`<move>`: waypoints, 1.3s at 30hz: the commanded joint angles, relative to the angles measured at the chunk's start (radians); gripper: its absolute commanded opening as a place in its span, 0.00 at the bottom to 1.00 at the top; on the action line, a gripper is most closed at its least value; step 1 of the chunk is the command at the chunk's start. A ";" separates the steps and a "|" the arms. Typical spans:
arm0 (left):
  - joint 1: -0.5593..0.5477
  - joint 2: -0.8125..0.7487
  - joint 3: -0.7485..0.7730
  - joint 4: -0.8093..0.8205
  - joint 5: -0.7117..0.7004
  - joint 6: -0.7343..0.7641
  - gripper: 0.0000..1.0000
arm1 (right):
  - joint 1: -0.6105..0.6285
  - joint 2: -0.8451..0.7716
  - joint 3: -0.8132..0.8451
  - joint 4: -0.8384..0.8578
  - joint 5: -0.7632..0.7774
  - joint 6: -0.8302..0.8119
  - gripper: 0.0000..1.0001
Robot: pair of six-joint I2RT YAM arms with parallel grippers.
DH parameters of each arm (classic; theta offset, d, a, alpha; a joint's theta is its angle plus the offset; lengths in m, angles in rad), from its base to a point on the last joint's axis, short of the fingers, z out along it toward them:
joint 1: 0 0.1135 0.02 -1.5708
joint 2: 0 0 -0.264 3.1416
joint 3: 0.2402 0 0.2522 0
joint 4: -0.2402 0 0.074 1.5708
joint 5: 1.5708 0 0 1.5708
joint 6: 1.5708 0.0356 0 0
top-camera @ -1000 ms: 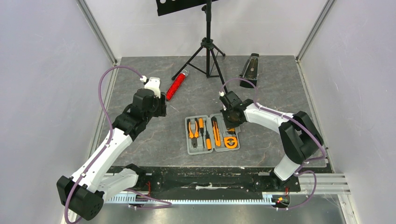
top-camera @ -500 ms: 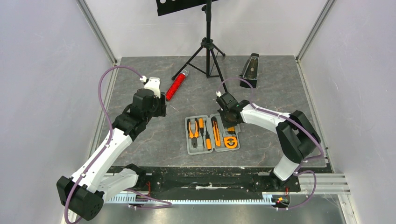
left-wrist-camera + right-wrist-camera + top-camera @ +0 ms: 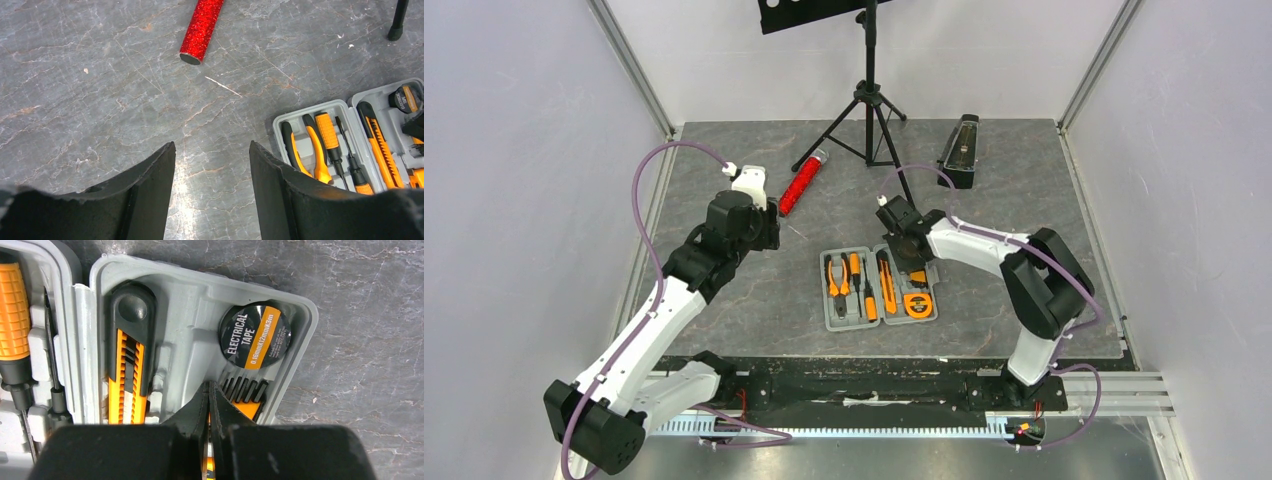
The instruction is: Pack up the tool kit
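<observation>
From above, the tool kit [image 3: 831,322], a flat grey case of moulded plastic, is seen lying open near the middle of the dark, pale-veined table [image 3: 744,300], both halves lined with orange-and-black tools. A red glittery cylinder [image 3: 801,183] and a thin black tripod stand [image 3: 869,100] are seen behind it, with a black wedge-shaped metronome [image 3: 959,150] farther to the right. In the left wrist view, the left gripper [image 3: 212,170] is held open, its matte black fingers well apart with only the table surface showing between them. The case is seen at lower right, where pliers [image 3: 316,155] with smooth orange grips and a screwdriver [image 3: 327,132] with a ribbed orange handle are seated in recesses. In the right wrist view, the right gripper [image 3: 209,386] is closed, fingers pressed together, over the case's right half, just beside a round black roll of tape [image 3: 255,337]. "ELECTRICAL TAPE" can be read on it; the print on its orange band cannot be made out surely. A knife [image 3: 127,370] with a notched orange slider is bedded in the long recess to the left.
</observation>
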State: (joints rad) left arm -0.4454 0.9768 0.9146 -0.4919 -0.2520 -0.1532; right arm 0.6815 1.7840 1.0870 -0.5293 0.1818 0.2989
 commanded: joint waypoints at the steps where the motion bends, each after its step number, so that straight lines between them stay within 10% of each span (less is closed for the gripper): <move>1: -0.003 -0.002 0.007 0.039 0.039 0.017 0.63 | -0.002 0.115 0.074 -0.133 -0.077 -0.017 0.04; 7: -0.003 0.017 0.017 0.050 0.114 -0.027 0.63 | -0.039 -0.009 0.234 -0.168 -0.062 -0.060 0.21; 21: -0.070 0.306 0.036 0.073 0.324 -0.221 0.67 | -0.103 -0.288 -0.130 -0.011 -0.140 -0.151 0.41; 39: -0.131 0.573 -0.007 0.194 0.181 -0.354 0.64 | 0.088 -0.269 -0.200 0.190 0.101 -0.367 0.41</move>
State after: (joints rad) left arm -0.5755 1.5314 0.9249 -0.3534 -0.0128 -0.4519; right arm 0.7647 1.4818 0.9016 -0.3721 0.1734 -0.0082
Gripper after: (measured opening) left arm 0.649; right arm 0.415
